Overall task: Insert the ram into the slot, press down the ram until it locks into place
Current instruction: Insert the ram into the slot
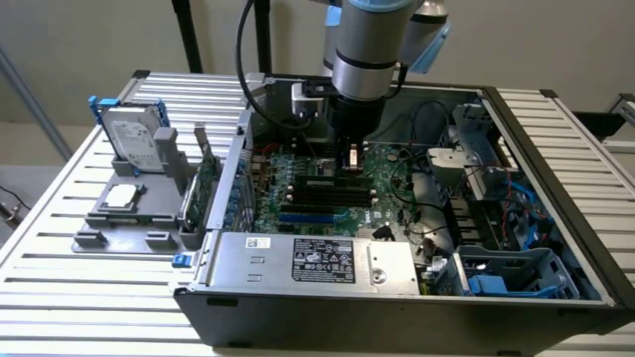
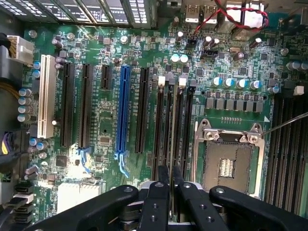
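The ram (image 2: 172, 126) shows edge-on as a thin pale line running away from my gripper (image 2: 169, 179), whose black fingers (image 2: 157, 202) are shut on its near part. It lines up with one slot (image 2: 179, 126) in a row of parallel black ones, with white clips at their far ends. In the exterior view my gripper (image 1: 352, 169) reaches straight down into the open computer case. There the ram (image 1: 328, 181), with its white label, is held at the memory slots (image 1: 335, 186). Whether it is fully seated I cannot tell.
A blue slot (image 2: 124, 110) and black card slots lie beside the memory row, with a square metal processor socket (image 2: 231, 161) on the other side. Red and black cables (image 2: 240, 14) cross the board's far edge. The power supply (image 1: 317, 260), drive cage (image 1: 516, 271) and case walls hem the board in.
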Tool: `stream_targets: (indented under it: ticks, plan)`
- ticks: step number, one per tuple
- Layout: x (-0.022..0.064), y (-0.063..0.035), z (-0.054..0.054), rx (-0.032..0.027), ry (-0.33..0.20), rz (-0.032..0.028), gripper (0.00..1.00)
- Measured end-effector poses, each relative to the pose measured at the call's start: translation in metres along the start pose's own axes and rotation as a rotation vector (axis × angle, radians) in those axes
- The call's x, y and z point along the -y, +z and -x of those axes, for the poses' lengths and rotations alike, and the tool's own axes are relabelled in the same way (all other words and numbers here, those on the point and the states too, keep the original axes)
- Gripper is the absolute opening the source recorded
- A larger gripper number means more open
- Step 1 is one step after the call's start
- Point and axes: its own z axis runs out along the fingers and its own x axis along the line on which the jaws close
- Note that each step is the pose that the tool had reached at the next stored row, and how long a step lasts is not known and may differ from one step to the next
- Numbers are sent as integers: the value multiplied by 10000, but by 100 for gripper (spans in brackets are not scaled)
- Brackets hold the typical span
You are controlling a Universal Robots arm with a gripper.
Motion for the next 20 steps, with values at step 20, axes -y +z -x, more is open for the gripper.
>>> stream_targets:
  ticks: [20]
  plan:
    - [0, 70, -84, -59, 208, 14, 14]
